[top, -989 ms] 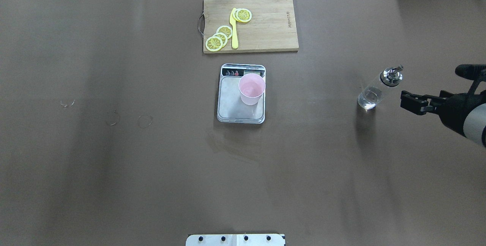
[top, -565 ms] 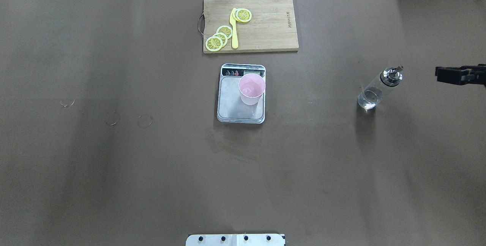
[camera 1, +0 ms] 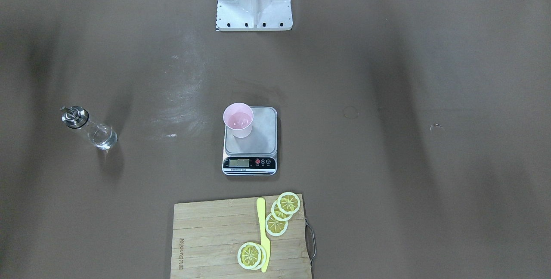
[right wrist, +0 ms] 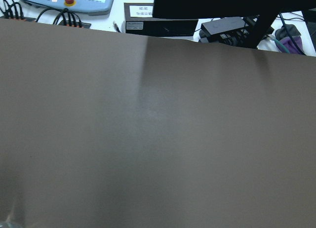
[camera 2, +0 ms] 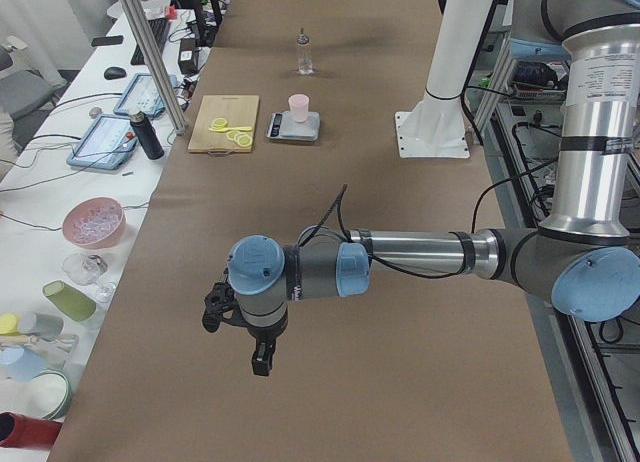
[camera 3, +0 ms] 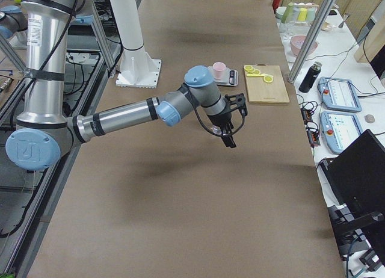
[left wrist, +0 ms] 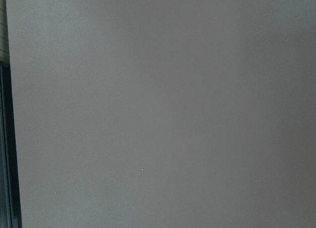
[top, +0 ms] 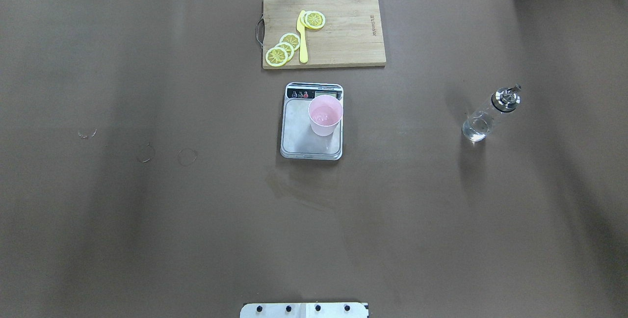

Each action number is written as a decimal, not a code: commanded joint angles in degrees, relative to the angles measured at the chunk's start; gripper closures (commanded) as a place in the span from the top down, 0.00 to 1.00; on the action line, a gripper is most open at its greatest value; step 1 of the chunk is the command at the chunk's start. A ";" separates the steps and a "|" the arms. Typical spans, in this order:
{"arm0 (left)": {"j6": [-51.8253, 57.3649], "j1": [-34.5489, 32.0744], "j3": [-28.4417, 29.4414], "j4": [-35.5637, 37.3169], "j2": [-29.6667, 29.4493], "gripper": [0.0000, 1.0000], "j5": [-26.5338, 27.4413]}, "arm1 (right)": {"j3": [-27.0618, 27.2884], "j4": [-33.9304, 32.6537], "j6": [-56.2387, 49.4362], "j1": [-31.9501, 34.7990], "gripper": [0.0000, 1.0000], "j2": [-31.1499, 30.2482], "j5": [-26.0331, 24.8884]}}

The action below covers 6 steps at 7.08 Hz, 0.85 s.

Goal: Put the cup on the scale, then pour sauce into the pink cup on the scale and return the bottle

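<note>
The pale pink plastic cup is found on the steel-topped digital scale toward the far edge and the clear glass spouted bottle unheld near the right edge, so the task is judged done, while the closure of the left gripper and the right gripper cannot be told and the stamp on the wooden cutting board is unreadable.

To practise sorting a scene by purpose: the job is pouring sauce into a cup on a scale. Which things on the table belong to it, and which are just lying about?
Job: pink cup; scale; bottle.
Lying about: cutting board; lemon slices; yellow knife.
</note>
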 commanded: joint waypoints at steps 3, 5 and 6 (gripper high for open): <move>0.02 0.09 -0.97 -0.16 -0.48 0.99 0.00 | -17.11 -17.58 -2.26 8.23 1.00 9.88 20.24; 0.03 0.18 -0.89 0.02 -0.30 0.99 0.09 | -16.24 -23.74 -2.09 8.15 1.00 7.96 20.88; 0.02 0.18 -0.89 0.02 -0.22 0.99 0.09 | -14.84 -25.17 -6.44 5.45 1.00 5.78 21.14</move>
